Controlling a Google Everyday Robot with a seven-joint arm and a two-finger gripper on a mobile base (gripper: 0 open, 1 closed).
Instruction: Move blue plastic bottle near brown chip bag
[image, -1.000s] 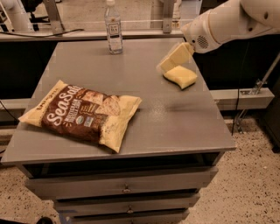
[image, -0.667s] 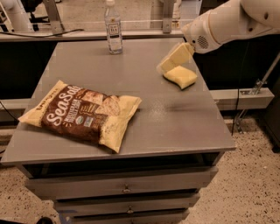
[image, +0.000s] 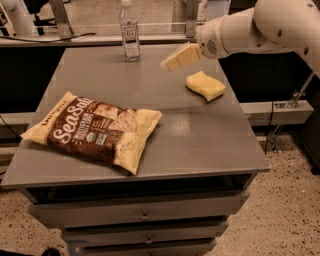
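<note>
Hovering over the surface (image: 200, 140) near the yellow sponge (image: 205, 85), your pincer (image: 180, 56) may be clenched or released; you cannot tell. The blue plastic bottle (image: 129, 32) stands at the far edge, well apart from the brown chip bag (image: 95, 131).

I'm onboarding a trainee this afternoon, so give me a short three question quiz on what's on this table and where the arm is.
1. True or false: the brown chip bag lies flat on the table's near left part.
2. The claw hovers: A) over the bag; B) over the far side, between the blue plastic bottle and yellow sponge; C) past the near edge.
3. Fill in: the bottle stands ___ at the far edge.
Key: 1 true; 2 B; 3 upright.
</note>
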